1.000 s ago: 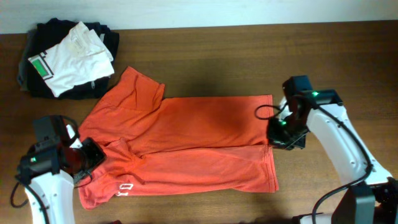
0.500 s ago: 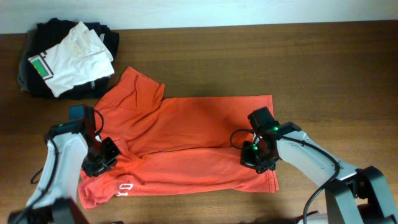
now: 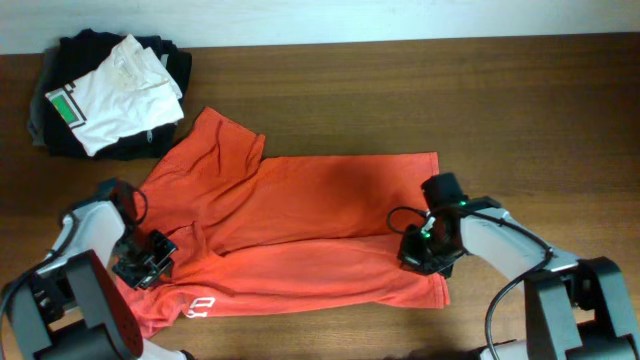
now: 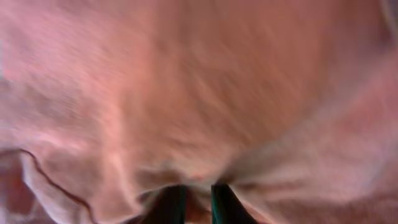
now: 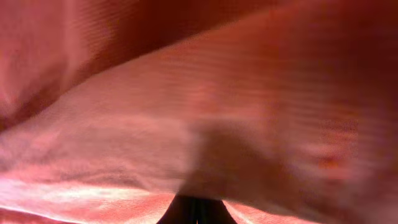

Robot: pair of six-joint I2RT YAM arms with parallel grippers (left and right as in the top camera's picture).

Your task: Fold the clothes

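"So, from above: where's the shirt?"

"Spread sideways on the bench [image 3: 540, 120], collar end by my left arm [image 3: 95, 215], hem by my right arm [image 3: 500, 235]. The shirt [image 3: 300, 230] has one sleeve [image 3: 215, 135] poking up toward the white garment [image 3: 115, 85] on the black pile [image 3: 50, 130]. A bit of lettering [image 3: 200, 305] shows at the near left corner."

"Any folding done?"

"An edge runs lengthwise through the middle, so I'd judge the near half has been laid over once. It's no tidy packet, though. The sleeve is loose, the left end is rumpled, and the crosswise folds look not yet begun. Both jaws sit low on the near layer, the left at the shoulder and the right at the hem."

"Left wrist view?"

"It's blurred and all orange cloth. My two fingertips [image 4: 171, 202] show at the bottom edge with a narrow gap between them, and fabric bunches right there. I read that as the left jaws still part open around a pinch of shirt."

"And the right wrist?"

"Cloth drapes across the whole picture, lifted over the lens. Only the dark fingertips [image 5: 186, 211] peek in at the bottom, pressed almost together. I take the right jaws as closed on the hem layer, though the pinch itself is hidden."
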